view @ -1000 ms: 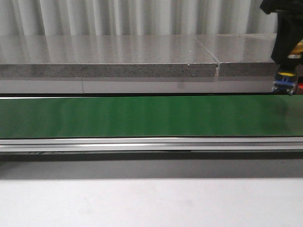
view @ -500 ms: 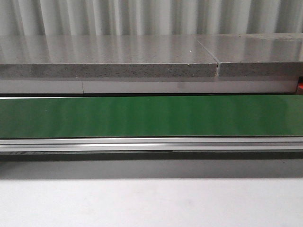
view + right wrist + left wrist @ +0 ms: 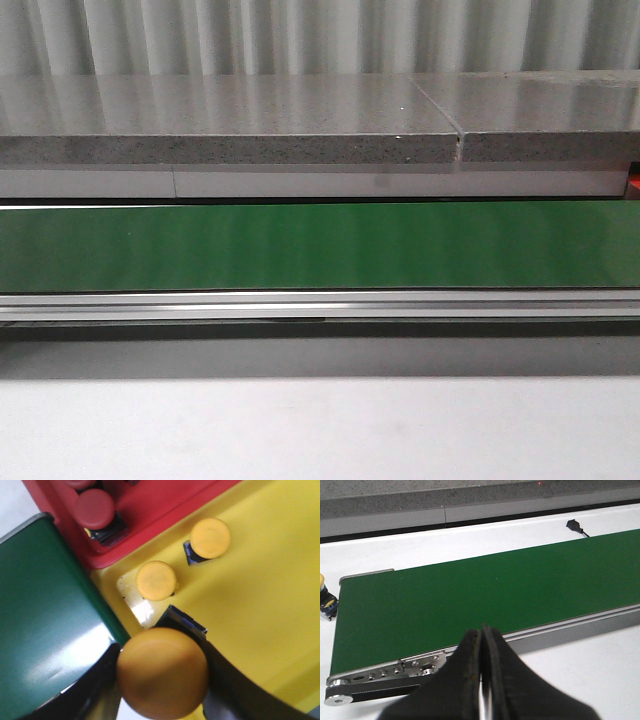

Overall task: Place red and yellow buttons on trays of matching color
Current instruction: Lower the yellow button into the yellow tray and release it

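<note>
In the right wrist view my right gripper (image 3: 162,672) is shut on a yellow button (image 3: 162,672), held over the near corner of the yellow tray (image 3: 260,595). Two more yellow buttons (image 3: 157,580) (image 3: 210,538) stand in that tray. Beside it the red tray (image 3: 155,515) holds a red button (image 3: 95,509) and part of another. My left gripper (image 3: 482,640) is shut with nothing in it, above the belt's front rail. A yellow button (image 3: 326,599) lies on the white table off the end of the belt. Neither gripper shows in the front view.
The green conveyor belt (image 3: 320,245) runs across the front view, with a metal rail (image 3: 320,305) in front and a grey stone ledge (image 3: 230,130) behind. A small black plug (image 3: 575,526) lies on the white table behind the belt. The belt's end (image 3: 45,605) borders both trays.
A little earlier the right arm showed at the front view's top right; it has since moved out of that view to the right. The belt looks the same.
</note>
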`<state>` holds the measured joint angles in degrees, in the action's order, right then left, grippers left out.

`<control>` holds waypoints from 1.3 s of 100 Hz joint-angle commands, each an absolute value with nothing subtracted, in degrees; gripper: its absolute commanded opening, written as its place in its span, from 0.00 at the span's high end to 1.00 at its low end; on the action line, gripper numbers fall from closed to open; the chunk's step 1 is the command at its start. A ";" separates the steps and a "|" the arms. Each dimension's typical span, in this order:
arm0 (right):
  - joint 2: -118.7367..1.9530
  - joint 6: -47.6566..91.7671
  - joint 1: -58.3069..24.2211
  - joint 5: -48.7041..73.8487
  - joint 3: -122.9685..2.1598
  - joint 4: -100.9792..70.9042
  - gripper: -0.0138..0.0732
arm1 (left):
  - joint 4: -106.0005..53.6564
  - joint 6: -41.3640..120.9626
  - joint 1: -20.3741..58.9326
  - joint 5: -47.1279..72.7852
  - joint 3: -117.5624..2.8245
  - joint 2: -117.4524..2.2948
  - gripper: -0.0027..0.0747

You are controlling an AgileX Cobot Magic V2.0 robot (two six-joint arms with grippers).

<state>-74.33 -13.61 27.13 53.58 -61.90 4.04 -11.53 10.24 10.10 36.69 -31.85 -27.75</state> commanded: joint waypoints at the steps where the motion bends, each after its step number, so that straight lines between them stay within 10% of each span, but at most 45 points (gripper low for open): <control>1: -72.30 -13.67 28.96 50.58 -61.85 3.88 0.60 | -12.67 10.32 10.64 33.11 -33.41 -27.99 0.99; 85: -81.95 -13.67 32.18 33.58 -47.83 0.00 0.60 | -12.67 10.32 10.64 33.11 -33.41 -27.99 0.99; 113: -83.55 -13.67 32.18 33.40 -47.83 -1.31 0.28 | -12.67 10.32 10.64 33.11 -33.41 -27.99 0.99; 130: -82.56 -13.67 32.18 33.20 -47.83 -1.26 0.26 | -12.67 10.32 10.64 33.11 -33.41 -27.99 0.99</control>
